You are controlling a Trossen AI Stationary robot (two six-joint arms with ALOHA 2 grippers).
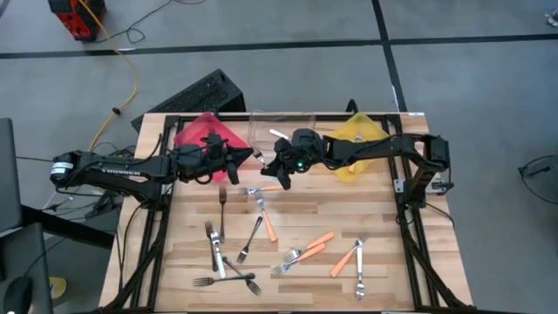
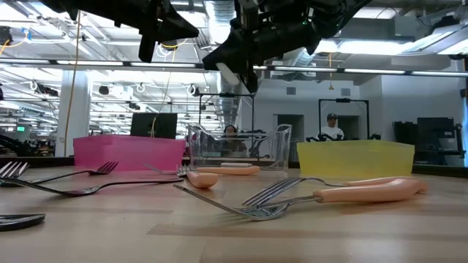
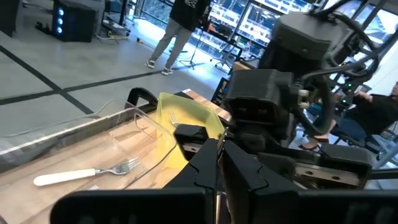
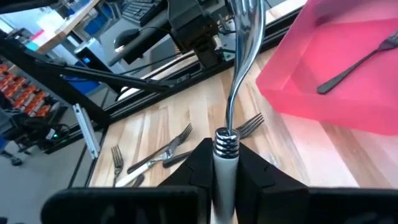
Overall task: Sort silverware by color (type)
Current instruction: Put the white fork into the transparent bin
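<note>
A fork with a white handle and a silver neck (image 4: 238, 74) hangs in the air in front of the clear bin's left corner, between my two grippers. My right gripper (image 4: 225, 163) is shut on its handle. My left gripper (image 3: 217, 163) faces the right one, fingers shut, with a thin strip of the fork between them. The red bin holds a dark fork (image 4: 354, 65). The clear bin (image 1: 281, 125) holds a white-handled fork (image 3: 87, 175), and the yellow bin (image 1: 357, 139) a fork (image 3: 177, 121). Several orange-handled, silver and dark forks (image 1: 261, 214) lie flat on the table. My left gripper pinches the fork's head end (image 3: 217, 177) between its two shut fingers, coming nearly level from the table's left. The contact itself is mostly hidden by the fingers. My right gripper pinches the white handle just below its ringed collar (image 4: 225, 155). Its fingers slant slightly down from the table's right and lie along the fork. The fork is lifted clear of the table.
The three bins stand in a row along the far edge. Loose forks are scattered over the middle and near part of the wooden table (image 1: 384, 218). People stand in the room beyond the table.
</note>
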